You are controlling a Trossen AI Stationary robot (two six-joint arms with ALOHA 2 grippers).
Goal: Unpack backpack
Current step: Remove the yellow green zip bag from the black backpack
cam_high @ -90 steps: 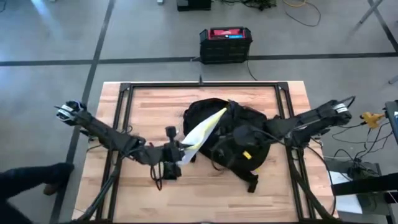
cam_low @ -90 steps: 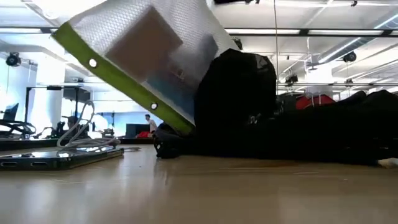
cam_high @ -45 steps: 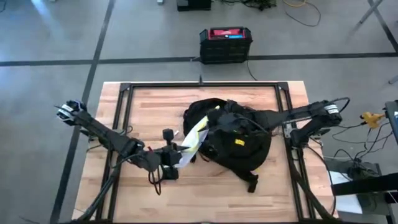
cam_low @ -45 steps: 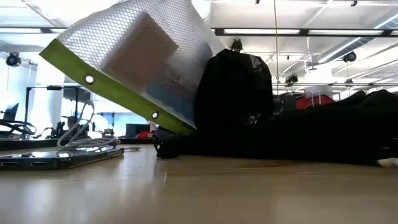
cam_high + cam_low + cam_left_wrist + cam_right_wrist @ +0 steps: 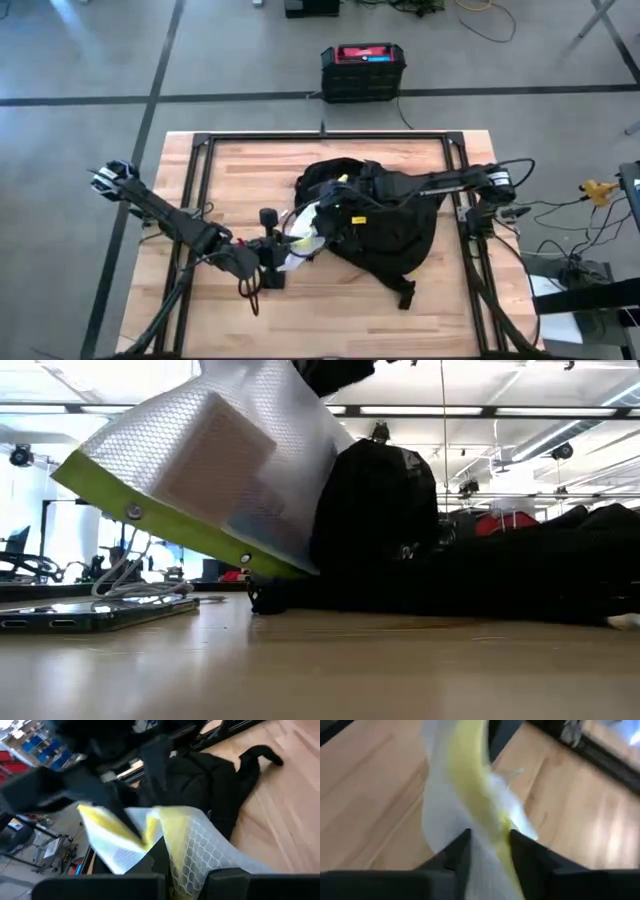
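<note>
The black backpack lies on the table's middle and right. A clear mesh-patterned pouch with a yellow-green edge strip and a brownish box inside hangs slanted above the table, just left of the backpack. My left gripper is shut on the pouch's lower, near-left end. My right gripper has reached across the backpack and is shut on the pouch's upper end. In the low view the pouch overlaps the backpack; whether they touch, I cannot tell. My left gripper pinches the pouch's mesh wall between its two fingers, coming level from the table's left. The pouch rises away from the fingers toward the backpack, clear of the table. My right gripper pinches the pouch's yellow-green edge strip between its two fingers, coming from the table's right over the backpack. The strip runs on past the fingers.
A black box with a red top stands on the floor beyond the far edge. A flat dark device with a cable lies on the table's left in the low view. Black frame rails border the wood. Bare wood shows along the near edge.
My right gripper has gone toward the table's left, across the backpack, to the pouch's upper end. The pouch has tipped flatter, its yellow-green edge sinking and its upper end drawing in toward the backpack. My left gripper has kept hold and shifted slightly toward the near edge.
</note>
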